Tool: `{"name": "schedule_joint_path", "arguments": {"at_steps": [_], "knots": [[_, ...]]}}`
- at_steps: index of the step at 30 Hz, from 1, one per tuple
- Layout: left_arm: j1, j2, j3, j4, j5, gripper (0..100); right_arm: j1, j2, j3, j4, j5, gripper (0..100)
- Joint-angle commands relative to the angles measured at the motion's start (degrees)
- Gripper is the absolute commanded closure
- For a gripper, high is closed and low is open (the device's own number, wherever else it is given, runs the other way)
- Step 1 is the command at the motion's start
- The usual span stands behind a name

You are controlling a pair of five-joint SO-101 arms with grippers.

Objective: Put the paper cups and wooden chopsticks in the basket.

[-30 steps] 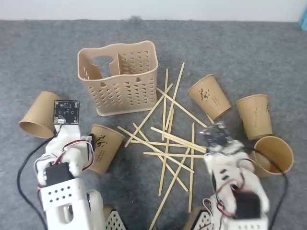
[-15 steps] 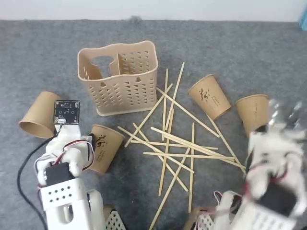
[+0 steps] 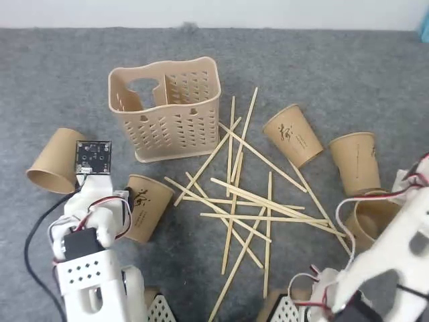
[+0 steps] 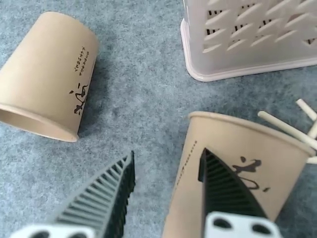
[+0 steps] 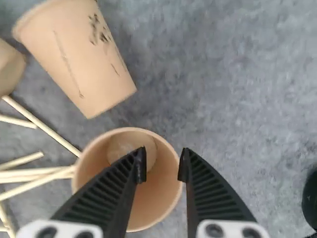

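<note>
Swung the right claw (image 5: 162, 161) away from the chopsticks (image 3: 248, 201) over to an upright cup (image 5: 158, 193) well apart from the basket (image 3: 174, 127). Holds it narrowly parted and empty, astride the cup's wall, one jaw inside: seemingly set for a rim pinch. Kept the left claw (image 4: 167, 153) partly open and empty, one jaw over a toppled cup (image 4: 267, 153).

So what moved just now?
The right arm swung from above the chopsticks out to the right. The right end effector, open, now hangs over the upright cup. Nothing was grabbed or dropped. The left end effector, the basket, the other cups and the chopsticks stayed put.
</note>
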Motion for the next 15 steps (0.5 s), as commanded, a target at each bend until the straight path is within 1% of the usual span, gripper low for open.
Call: {"name": "schedule_joint_path", "arguments": {"at_steps": [1, 8, 12, 15], "knots": [[0.97, 0.35, 0.31, -0.26, 0.35, 79, 3.12, 2.24, -2.02, 0.31, 3.96, 87.5], [0.97, 0.35, 0.31, -0.35, 0.35, 79, 3.38, 7.96, 5.19, -0.40, 9.93, 87.5], [0.97, 0.35, 0.31, -0.35, 0.35, 79, 2.33, 9.19, 8.26, -4.26, 10.29, 88.0], [0.97, 0.35, 0.40, -0.26, 0.35, 79, 1.54, 9.98, 10.64, -9.45, 10.29, 89.4]]}}
